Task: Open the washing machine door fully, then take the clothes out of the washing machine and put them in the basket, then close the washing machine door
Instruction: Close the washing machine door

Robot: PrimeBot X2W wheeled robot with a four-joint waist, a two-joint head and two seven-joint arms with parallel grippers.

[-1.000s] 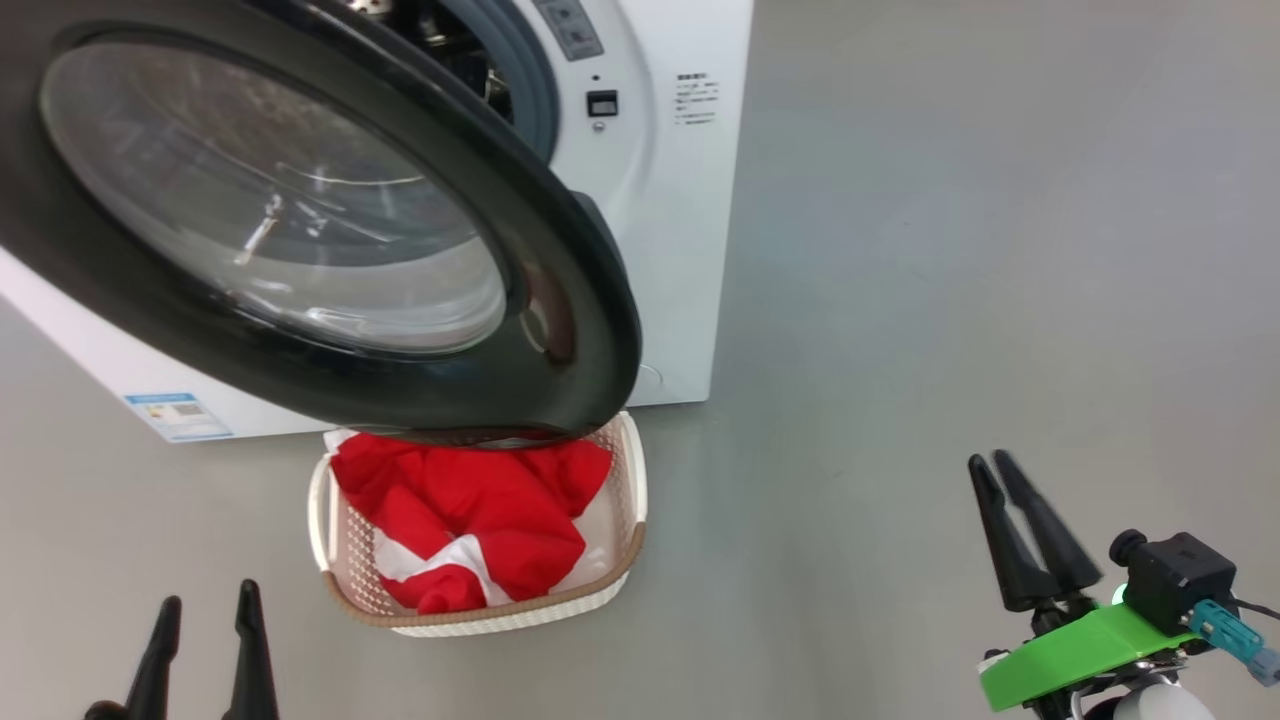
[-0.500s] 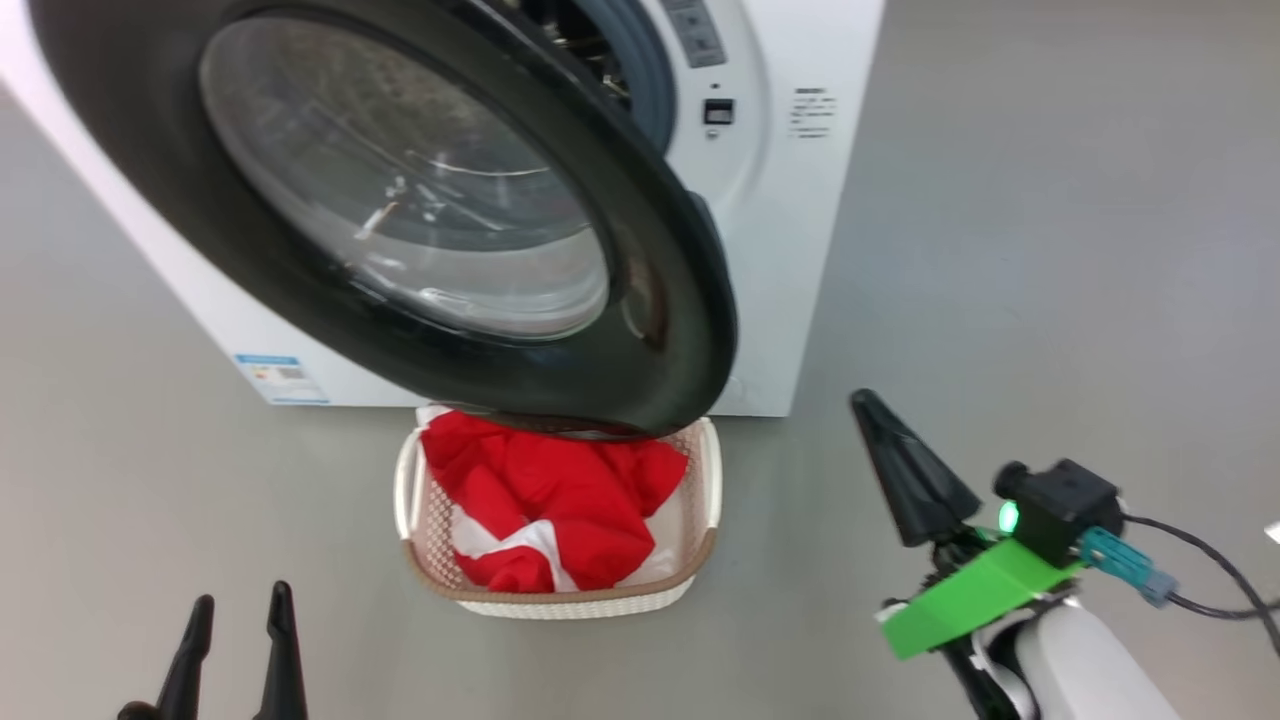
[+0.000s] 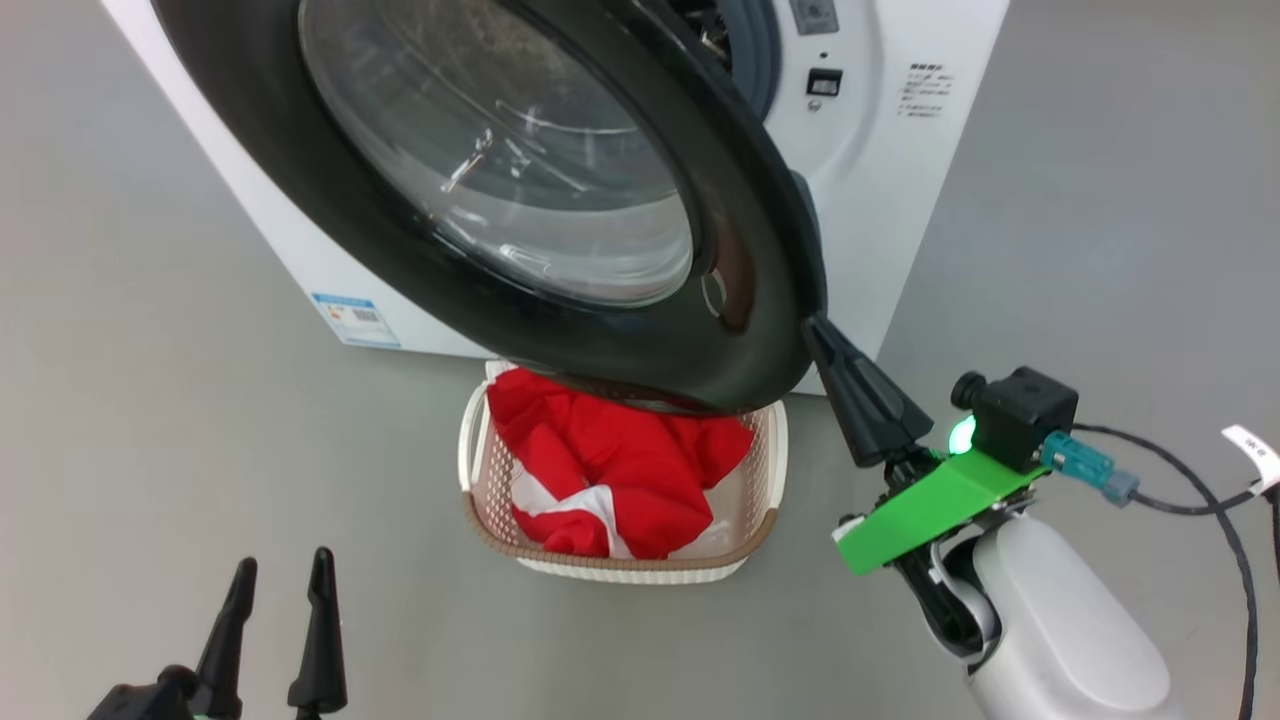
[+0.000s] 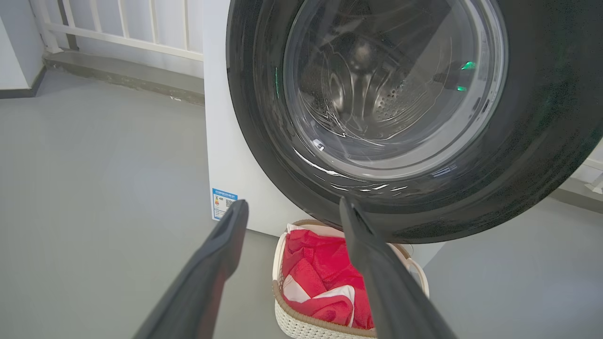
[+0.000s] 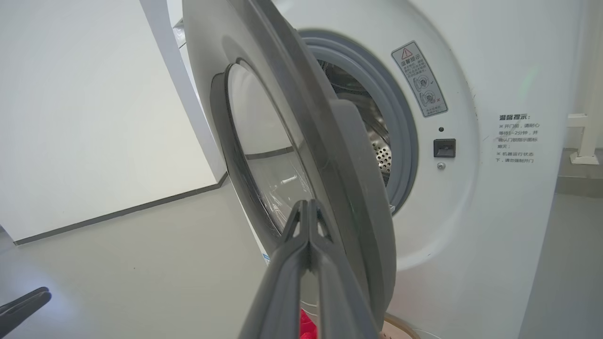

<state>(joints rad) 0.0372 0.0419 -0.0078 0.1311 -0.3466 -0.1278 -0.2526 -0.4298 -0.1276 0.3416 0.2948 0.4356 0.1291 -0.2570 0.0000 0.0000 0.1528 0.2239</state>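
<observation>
Raised since a second ago, the right end effector (image 3: 812, 326) now has its tip at the lower rim of the washing machine door (image 3: 270, 150), fingers pressed together on nothing. At left, the left end effector (image 3: 283, 560) hovers above the grey floor (image 3: 130, 450), fingers parted and empty. At centre, red clothes (image 3: 620, 470) fill the basket (image 3: 640, 568) under the open door. Behind it stands the washing machine (image 3: 890, 200).

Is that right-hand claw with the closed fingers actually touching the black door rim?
Cannot tell. In the head view the right gripper tip meets the washing machine door at its rim, no gap visible, yet it might sit just in front.
</observation>
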